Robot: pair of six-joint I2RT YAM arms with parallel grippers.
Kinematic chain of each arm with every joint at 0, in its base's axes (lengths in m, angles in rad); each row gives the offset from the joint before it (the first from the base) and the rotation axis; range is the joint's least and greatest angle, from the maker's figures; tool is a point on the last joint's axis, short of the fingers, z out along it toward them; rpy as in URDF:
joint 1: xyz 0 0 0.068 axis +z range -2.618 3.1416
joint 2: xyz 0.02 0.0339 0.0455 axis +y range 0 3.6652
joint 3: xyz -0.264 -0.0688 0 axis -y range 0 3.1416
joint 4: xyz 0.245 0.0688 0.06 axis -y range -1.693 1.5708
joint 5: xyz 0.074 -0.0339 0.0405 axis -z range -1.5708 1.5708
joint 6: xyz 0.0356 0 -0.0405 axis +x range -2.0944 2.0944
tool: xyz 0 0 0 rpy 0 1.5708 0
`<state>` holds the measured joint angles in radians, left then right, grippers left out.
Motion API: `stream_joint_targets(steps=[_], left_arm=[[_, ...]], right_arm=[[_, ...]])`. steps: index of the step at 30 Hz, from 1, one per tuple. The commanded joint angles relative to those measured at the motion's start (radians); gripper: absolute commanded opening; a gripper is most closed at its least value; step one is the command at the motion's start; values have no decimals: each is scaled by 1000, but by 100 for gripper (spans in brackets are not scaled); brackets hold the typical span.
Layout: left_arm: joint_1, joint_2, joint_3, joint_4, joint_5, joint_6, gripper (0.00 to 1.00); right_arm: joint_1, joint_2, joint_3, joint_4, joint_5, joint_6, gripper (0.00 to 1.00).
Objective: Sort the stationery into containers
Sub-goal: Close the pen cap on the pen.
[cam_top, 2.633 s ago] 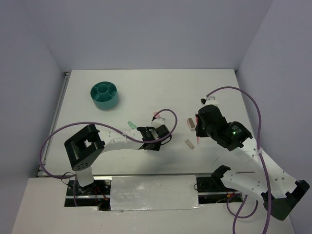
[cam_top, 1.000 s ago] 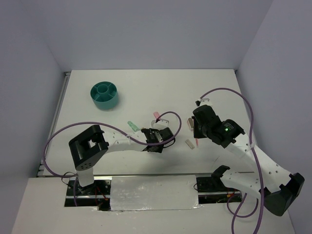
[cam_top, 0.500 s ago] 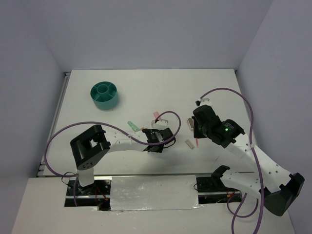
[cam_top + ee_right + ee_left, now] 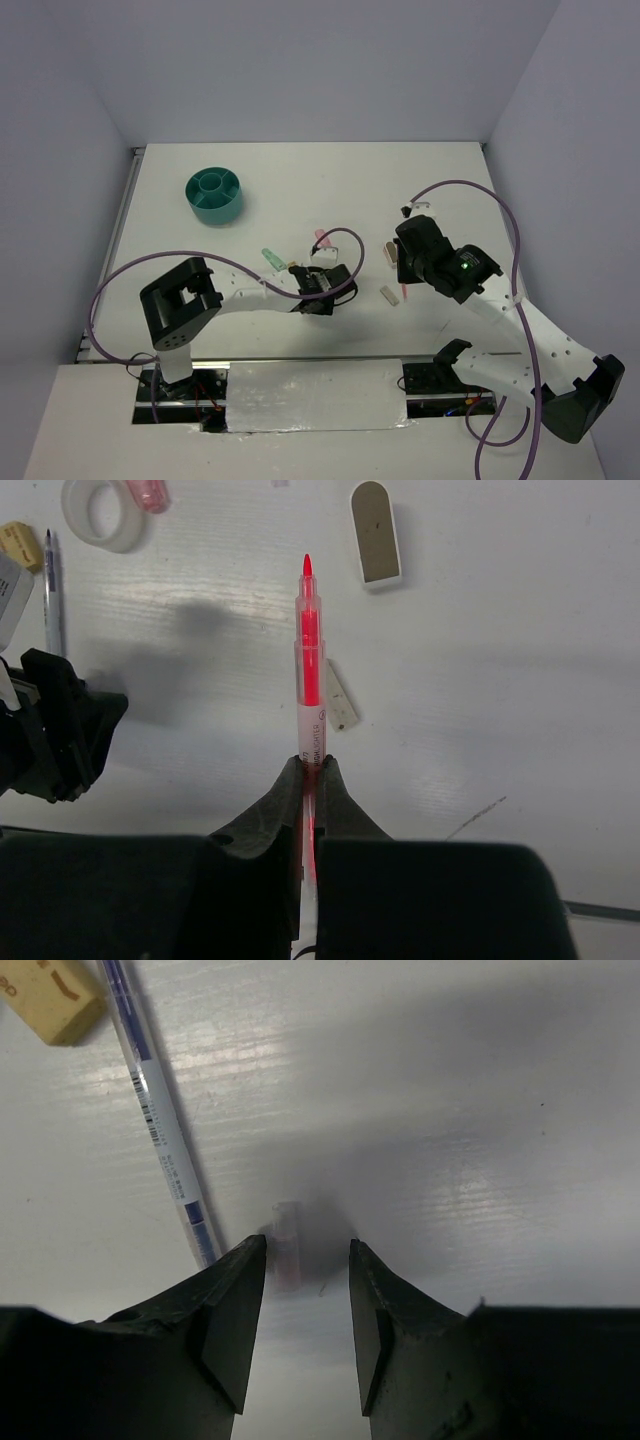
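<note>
My left gripper [image 4: 305, 1252], half open, straddles the tiny piece [image 4: 287, 1232]; I'd centre first, avoiding the blue pen [image 4: 160, 1132]; my right gripper [image 4: 311, 772] clamps the red pen [image 4: 310, 660].

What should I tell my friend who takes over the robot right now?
Left pincer: open, low over the table, with a tiny clear piece between its fingers, not gripped.
Right pincer: shut on a red pen.
The round teal organizer stands far left; I can see nothing in it.
Lying on the table: blue pen, tan eraser, tape ring, grey-brown block, small beige block, mint-green block.
Done: nothing sorted yet.
Left: carry the red pen to the organizer, then everything else.
</note>
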<state>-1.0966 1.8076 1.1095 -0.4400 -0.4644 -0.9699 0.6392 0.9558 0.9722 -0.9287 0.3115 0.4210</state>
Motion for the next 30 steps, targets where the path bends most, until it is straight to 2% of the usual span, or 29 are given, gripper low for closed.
stream_joint_targets(steps=[1,3,15,20,25,29,30], left_arm=[[-8,-25,-43,-51,36,-29,50],[-6,-33,-50,-57,29,-32,48],[-5,33,-51,-29,41,-9,47],[-5,30,-57,-25,43,-15,33],[-5,30,-76,-14,49,-16,0],[-5,-13,-95,7,33,6,0],[-5,-66,-103,21,30,5,0]], right_arm=[[4,-12,11,11,26,-14,0],[4,-12,13,11,23,-13,0],[4,-5,16,19,14,-16,0],[4,-6,5,18,15,-16,0],[4,-20,-9,39,-5,-18,0],[4,-61,-62,140,-124,-51,0],[4,-78,-102,175,-211,-60,0]])
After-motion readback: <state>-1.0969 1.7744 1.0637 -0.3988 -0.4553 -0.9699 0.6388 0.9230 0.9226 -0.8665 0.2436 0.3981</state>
